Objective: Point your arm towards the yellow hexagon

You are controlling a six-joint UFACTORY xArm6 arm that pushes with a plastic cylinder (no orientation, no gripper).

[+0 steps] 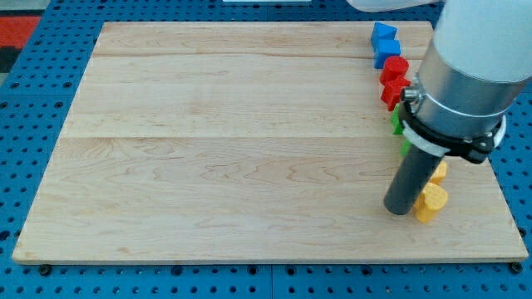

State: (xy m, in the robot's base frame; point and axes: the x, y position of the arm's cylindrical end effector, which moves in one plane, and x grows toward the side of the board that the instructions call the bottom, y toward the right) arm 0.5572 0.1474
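A yellow heart block (pixel 431 202) lies near the board's lower right. My tip (pixel 398 208) rests on the board just to the left of it, touching or nearly touching. The yellow hexagon (pixel 438 173) sits right above the heart, partly hidden behind the rod.
A column of blocks runs down the view's right side: two blue blocks (pixel 384 43), two red blocks (pixel 394 80), and green blocks (pixel 398 125) mostly hidden by the arm. The wooden board (pixel 233 141) sits on a blue pegboard; its right edge is close to the blocks.
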